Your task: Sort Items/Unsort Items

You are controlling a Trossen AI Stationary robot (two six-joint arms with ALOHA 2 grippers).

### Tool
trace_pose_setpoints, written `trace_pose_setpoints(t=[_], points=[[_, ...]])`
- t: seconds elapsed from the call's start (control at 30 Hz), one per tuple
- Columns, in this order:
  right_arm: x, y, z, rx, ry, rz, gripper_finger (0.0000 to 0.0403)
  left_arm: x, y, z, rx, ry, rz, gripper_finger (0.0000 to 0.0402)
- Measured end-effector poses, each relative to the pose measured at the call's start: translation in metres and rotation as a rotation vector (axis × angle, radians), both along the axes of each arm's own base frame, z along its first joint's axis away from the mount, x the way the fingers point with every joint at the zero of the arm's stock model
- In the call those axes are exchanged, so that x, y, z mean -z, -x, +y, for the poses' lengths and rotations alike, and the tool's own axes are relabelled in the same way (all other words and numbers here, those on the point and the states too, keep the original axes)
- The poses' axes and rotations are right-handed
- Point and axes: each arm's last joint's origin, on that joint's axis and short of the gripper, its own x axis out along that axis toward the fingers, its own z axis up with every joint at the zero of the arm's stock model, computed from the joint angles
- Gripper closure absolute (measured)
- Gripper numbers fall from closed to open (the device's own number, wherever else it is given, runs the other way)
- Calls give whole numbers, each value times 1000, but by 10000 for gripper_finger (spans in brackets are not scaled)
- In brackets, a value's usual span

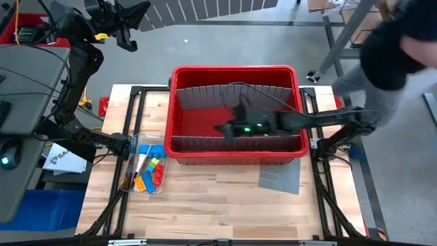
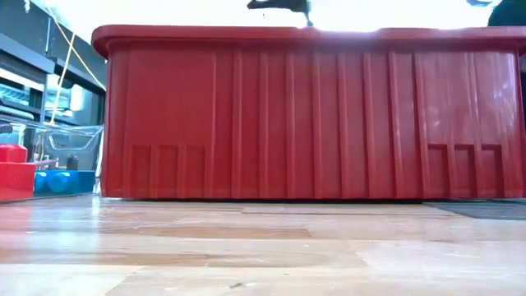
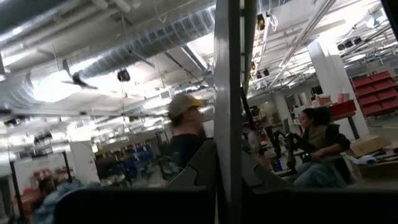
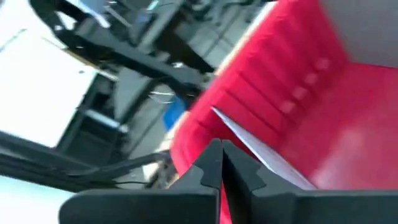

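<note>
While the right gripper (image 1: 220, 128) sits inside the red bin (image 1: 235, 72), reached in from the right side, I read its fingers as pressed together with nothing between them; the right wrist view shows the two dark tips meeting over the bin's red wall and a grey divider (image 4: 261, 152). I see no item inside the bin from above, though the arm hides part of the floor.

The items (image 1: 147, 172) lie in a clear tray (image 1: 127, 179) just left of the bin's near-left corner: orange, blue, yellow, red and green blocks packed together. In the low view, red and blue blocks (image 2: 20, 173) show at the far left beside the bin wall.

The left gripper (image 1: 126, 37) is raised well off the table at the far-left, its fingers shut on a grey divider, and its wrist camera looks out into the room, where people are present.

My judgement: a grey divider is already picked up, in the left gripper. Next move calls for:
1. Lifting the right gripper clear of the bin rim and dividers.
2. Bringing a gripper over the tray.
3. Spreading the fingers before descent onto one block.
</note>
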Motion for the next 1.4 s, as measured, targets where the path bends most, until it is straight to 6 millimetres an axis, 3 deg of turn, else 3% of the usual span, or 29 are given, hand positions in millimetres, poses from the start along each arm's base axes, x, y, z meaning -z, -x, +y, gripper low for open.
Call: trace_pose_setpoints(t=[0.1,0.23,0.43,0.53,0.7,0.9,1.13,1.4], points=[[5,-40,4,-88,-7,-26,403,-1,1,0,2,5,-8,401],[2,-92,22,-181,21,77,403,0,3,2,-18,18,-10,401],[-15,-144,22,-23,97,205,403,0,2,3,-32,8,-10,401],[2,-163,23,26,67,173,403,1,2,3,-44,-16,-3,401],[36,-163,42,106,-61,200,403,0,2,3,-51,-33,-4,401],[34,-160,61,88,-69,203,403,4,0,6,-63,-11,34,401],[48,-147,75,17,-123,390,403,10,-2,10,-62,50,75,401],[52,-120,134,-160,-183,607,403,10,-2,10,-64,44,76,401]])
